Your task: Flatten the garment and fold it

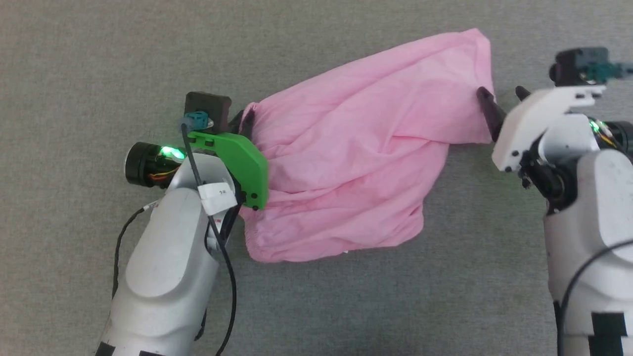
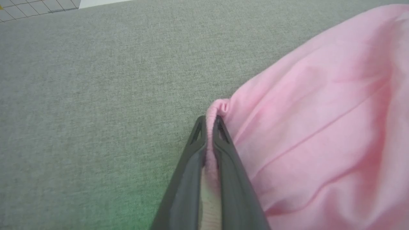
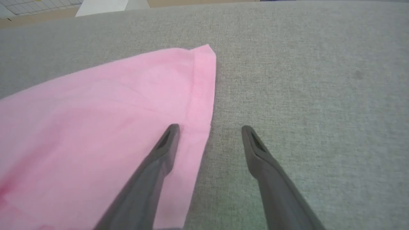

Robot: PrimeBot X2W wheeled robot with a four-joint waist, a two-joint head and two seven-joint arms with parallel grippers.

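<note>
— Where was the left pincer [image 2: 209, 123]?
— Clamped on the gathered hem of the pink garment [image 1: 356, 148]. The right pincer [image 3: 211, 129] stood spread wide, straddling the opposite stitched edge; it all lay rumpled on the grey surface [image 1: 74, 74]

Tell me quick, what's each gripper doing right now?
Left gripper: shut on the gathered edge of the pink garment.
Right gripper: open, holding nothing.

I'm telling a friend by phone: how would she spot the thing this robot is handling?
On the wide grey surface, between its two arms, lies a crumpled garment. Its gathered edge is pinched in the left pincer, while the open right pincer straddles its stitched hem. It is the one soft, pink thing there.
</note>
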